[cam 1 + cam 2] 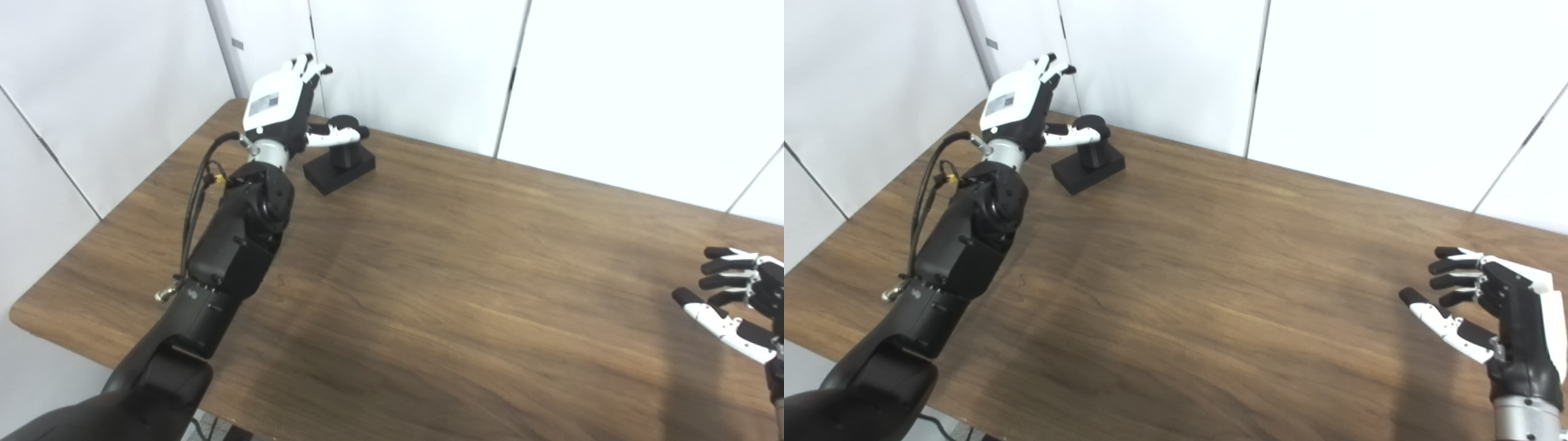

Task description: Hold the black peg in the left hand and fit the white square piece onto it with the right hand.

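The black peg (pixel 344 147) stands upright on its square black base (pixel 340 169) at the table's far left. My left hand (pixel 283 104) reaches it from the left, open, with the thumb (pixel 334 135) lying across the front of the peg's top and the fingers (pixel 312 66) raised above and behind it. My right hand (pixel 1488 306) hovers open and empty over the table's near right part, palm turned left. No white square piece shows in either view.
The brown wooden table (pixel 441 269) stretches between the two hands. White wall panels (pixel 416 67) stand right behind the far edge, close to the peg. The table's left edge (pixel 110 220) runs beside my left forearm.
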`<state>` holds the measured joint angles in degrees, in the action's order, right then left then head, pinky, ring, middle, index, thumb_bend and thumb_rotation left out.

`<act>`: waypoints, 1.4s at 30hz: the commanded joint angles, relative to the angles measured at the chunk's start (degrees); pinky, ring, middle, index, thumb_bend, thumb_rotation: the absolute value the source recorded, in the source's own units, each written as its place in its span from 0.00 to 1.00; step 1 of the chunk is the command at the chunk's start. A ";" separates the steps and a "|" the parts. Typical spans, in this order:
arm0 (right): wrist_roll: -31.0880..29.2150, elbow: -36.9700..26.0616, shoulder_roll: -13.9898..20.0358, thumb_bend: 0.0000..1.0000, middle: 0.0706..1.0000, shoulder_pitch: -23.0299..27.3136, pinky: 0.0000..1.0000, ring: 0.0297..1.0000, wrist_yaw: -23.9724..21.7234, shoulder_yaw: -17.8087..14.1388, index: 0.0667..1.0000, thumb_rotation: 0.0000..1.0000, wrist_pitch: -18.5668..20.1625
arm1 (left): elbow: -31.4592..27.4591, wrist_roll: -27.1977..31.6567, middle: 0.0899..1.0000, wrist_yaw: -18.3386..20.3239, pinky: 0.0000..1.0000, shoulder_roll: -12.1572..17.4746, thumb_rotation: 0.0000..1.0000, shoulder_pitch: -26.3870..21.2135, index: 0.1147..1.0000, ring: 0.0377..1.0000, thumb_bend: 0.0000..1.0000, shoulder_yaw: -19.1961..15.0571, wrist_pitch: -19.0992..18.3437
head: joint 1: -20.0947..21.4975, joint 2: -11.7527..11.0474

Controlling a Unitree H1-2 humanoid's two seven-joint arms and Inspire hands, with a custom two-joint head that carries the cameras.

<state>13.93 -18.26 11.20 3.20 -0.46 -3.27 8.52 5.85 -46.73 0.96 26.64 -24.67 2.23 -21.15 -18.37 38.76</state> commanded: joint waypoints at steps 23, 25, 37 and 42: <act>-0.42 -2.19 0.17 0.50 0.66 1.49 0.40 0.51 0.44 -0.30 0.46 0.11 -1.78 | 4.83 -5.42 1.00 3.00 0.89 0.21 0.58 -3.41 0.87 1.00 0.94 2.38 -5.75 | 0.17 0.73; -0.51 -2.03 0.20 0.50 0.66 1.50 0.40 0.51 0.44 -0.33 0.46 0.11 -2.01 | 5.57 -5.58 1.00 3.47 0.90 0.17 0.58 -3.34 0.87 1.00 0.94 2.41 -5.75 | 0.19 0.72; -0.60 -1.57 0.37 0.50 0.65 1.46 0.39 0.50 0.61 -0.39 0.46 0.11 -3.07 | 10.18 -4.23 0.99 2.35 0.86 0.45 0.59 -3.06 0.84 0.99 0.96 3.30 -5.66 | 0.39 0.93; -0.63 -1.57 0.42 0.50 0.65 1.40 0.38 0.49 0.66 -0.54 0.45 0.11 -3.32 | 12.01 -4.09 0.99 1.81 0.86 0.53 0.59 -3.19 0.84 0.99 0.96 3.50 -5.63 | 0.45 1.12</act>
<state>13.63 -18.25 11.18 3.18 -0.42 -3.30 7.80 18.17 -50.29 4.83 25.26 -25.46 5.97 -26.70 -17.84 39.81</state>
